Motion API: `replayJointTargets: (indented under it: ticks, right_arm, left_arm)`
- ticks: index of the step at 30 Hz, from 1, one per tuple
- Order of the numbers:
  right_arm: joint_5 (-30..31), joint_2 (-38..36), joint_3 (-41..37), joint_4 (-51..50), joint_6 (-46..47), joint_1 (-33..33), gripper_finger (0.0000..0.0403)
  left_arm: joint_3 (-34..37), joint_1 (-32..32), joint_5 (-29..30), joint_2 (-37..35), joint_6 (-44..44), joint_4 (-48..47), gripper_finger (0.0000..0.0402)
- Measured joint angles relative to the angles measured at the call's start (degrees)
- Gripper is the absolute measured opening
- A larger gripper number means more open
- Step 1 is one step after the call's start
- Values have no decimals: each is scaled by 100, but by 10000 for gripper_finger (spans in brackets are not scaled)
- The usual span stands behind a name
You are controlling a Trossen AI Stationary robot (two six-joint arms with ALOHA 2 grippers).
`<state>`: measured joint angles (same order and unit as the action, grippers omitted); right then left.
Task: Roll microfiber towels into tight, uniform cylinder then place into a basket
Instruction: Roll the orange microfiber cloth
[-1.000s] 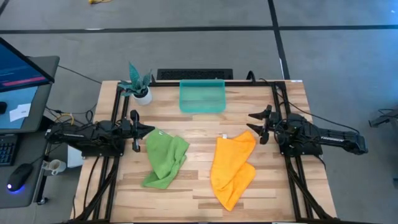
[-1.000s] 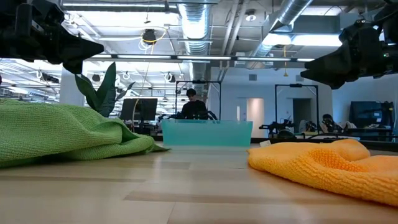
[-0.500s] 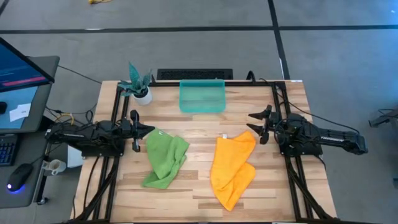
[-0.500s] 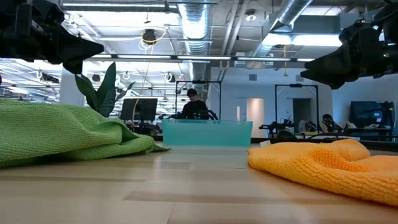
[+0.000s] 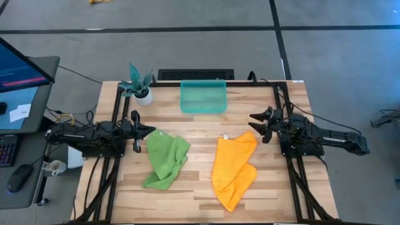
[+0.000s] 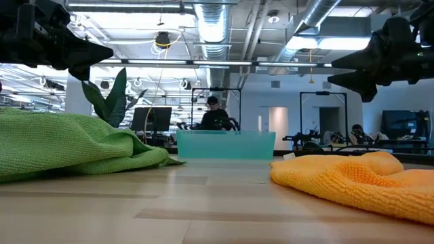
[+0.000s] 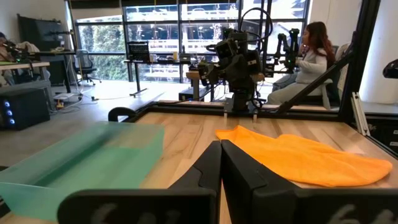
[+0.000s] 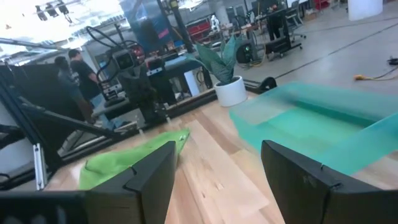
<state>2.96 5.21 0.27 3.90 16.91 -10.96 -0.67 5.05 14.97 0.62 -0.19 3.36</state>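
Observation:
A lime green towel (image 5: 165,159) lies crumpled on the table's left half, and an orange-yellow towel (image 5: 234,165) lies crumpled on the right half. The teal basket (image 5: 203,97) stands at the middle of the far edge. My left gripper (image 5: 150,130) hovers shut at the left edge, above the green towel's (image 6: 61,146) far corner. My right gripper (image 5: 254,124) hovers open at the right edge, above the orange towel's (image 6: 352,179) far corner, with nothing between its fingers (image 8: 155,174). Both grippers point level toward the table's middle.
A small white pot with a teal plant (image 5: 141,89) stands at the far left corner, next to the basket. Black frame rails run along the left and right sides (image 5: 284,125). A desk with a monitor (image 5: 22,69) stands left of the table. People (image 7: 311,53) stand beyond it.
My right gripper has rolled about its own pointing line while staying in place; in the low view its two fingers now show spread one above the other. The towels and my left gripper have kept still.

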Motion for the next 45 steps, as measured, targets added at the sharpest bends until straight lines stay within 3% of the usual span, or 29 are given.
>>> replayJointTargets:
  ticks: [10, 19, 30, 38, 42, 45]
  right_arm:
    - [-6, 0, 0, 270, 612, 39, 260]
    - [-9, 2, 0, 1260, 663, 761, 260]
    - [-9, 113, 0, 2710, -352, 1790, 260]
    - [-3, 1029, 6, 3842, -1072, 2522, 260]
    - [21, 1690, 222, 4173, -1273, 2763, 260]
    - [365, 2187, 511, 4190, -1238, 2888, 260]
  left_arm:
    - [0, -1, -1, 0, 0, 0, 0]
    - [0, 1, 0, 0, 0, 0, 0]
    - [-2, 1, -1, 1, 0, 2, 0]
    - [1, 0, 7, 0, -2, 14, 0]
    - [1, -1, 316, 1, 0, 70, 0]
    - [1, -1, 378, 1, 0, 74, 0]
